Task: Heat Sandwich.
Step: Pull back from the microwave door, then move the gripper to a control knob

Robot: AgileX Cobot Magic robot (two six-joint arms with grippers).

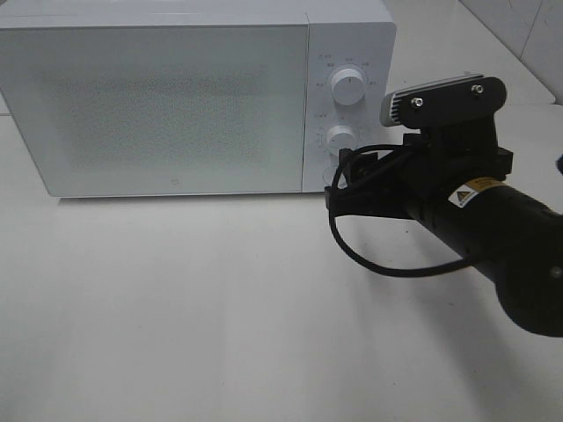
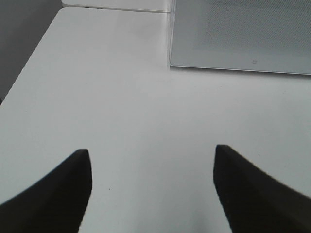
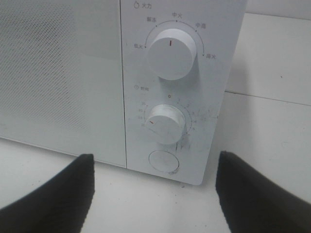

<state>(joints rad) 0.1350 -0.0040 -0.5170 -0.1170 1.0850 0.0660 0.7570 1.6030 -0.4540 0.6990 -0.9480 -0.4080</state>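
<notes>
Bright even light bleaches the white table (image 1: 220, 334); shadows are soft.

The sandwich cannot be seen in any view. A white microwave (image 1: 176, 105) is seen standing upright with its dotted door (image 1: 154, 110) shut. On its right panel an upper knob (image 3: 171, 53) and a lower knob (image 3: 165, 124) are stacked above a round button (image 3: 163, 161)

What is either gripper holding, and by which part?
Nothing. The left gripper is open over the table; the right gripper is open, facing the microwave.
</notes>
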